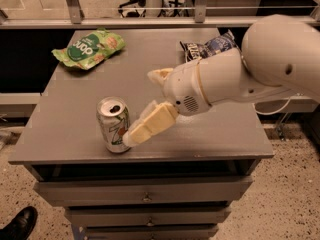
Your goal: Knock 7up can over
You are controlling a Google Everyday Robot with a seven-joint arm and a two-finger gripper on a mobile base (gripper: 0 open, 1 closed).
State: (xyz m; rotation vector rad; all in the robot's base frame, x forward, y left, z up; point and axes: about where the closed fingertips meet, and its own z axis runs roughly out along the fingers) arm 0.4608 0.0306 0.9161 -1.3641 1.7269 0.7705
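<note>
The 7up can (112, 125) stands upright near the front left edge of the grey table (210, 134). It is silver-white with green lettering and an opened top. My gripper (141, 106) reaches in from the right on a large white arm (240, 74). Its fingers are spread apart and hold nothing. The lower cream finger (150, 124) slants down to the left, and its tip is at the can's right side near the base. The upper finger (160, 75) points away behind it.
A green snack bag (89, 48) lies at the table's back left. A blue chip bag (207, 48) lies at the back right, partly behind my arm. Drawers (145, 196) sit below the table top. A black shoe (17, 224) is on the floor at lower left.
</note>
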